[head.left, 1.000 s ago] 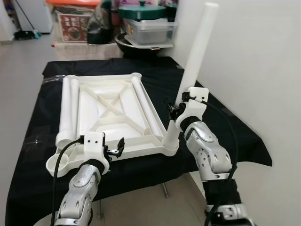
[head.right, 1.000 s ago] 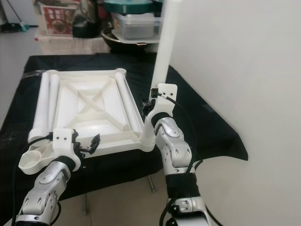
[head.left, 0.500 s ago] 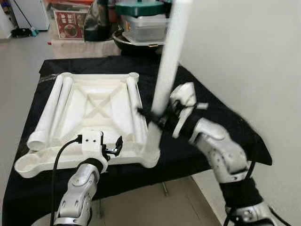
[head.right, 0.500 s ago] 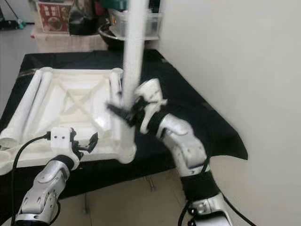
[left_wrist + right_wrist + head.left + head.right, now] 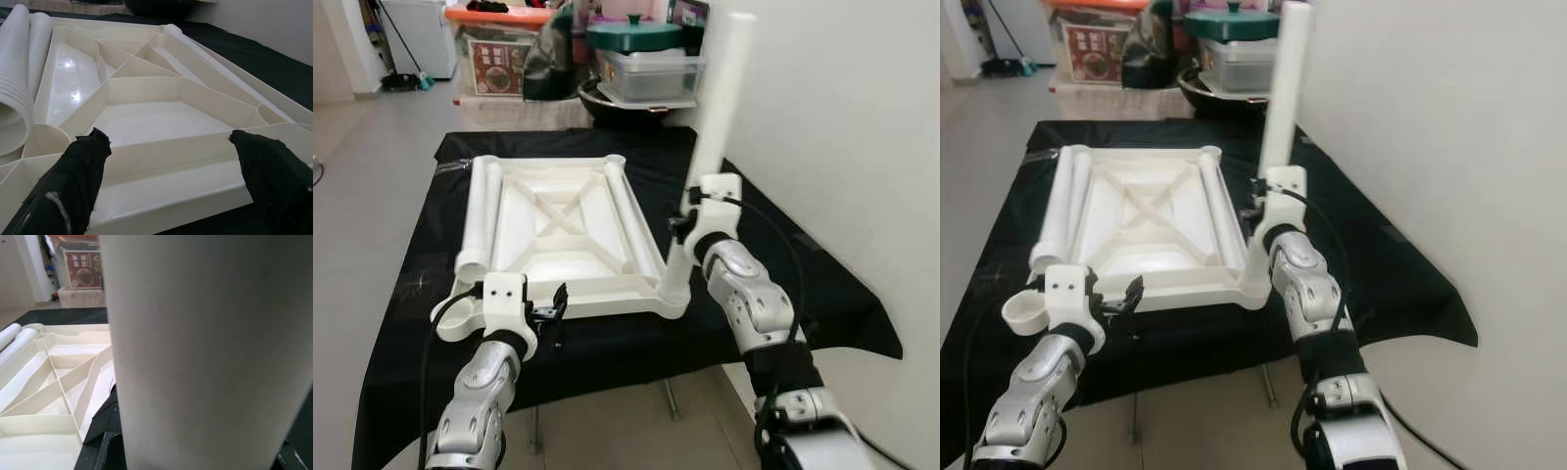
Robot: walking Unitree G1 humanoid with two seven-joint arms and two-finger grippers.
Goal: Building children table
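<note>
Upright in the near right corner socket of the upturned white tabletop [image 5: 563, 230] stands a white table leg [image 5: 710, 147] — the right gripper [image 5: 683, 227] is clenched around its lower part. Just ahead of the left gripper [image 5: 548, 313], whose black fingers [image 5: 80, 166] are spread apart, lies the tabletop's near edge. Loose legs [image 5: 478, 220] rest along the far-left side — on a black-draped table [image 5: 401, 284].

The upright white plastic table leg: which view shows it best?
The left eye view: the upright white plastic table leg shows whole, from top to corner socket, with the right gripper on it. The right eye view matches. The right wrist view gives a featureless close-up.
</note>
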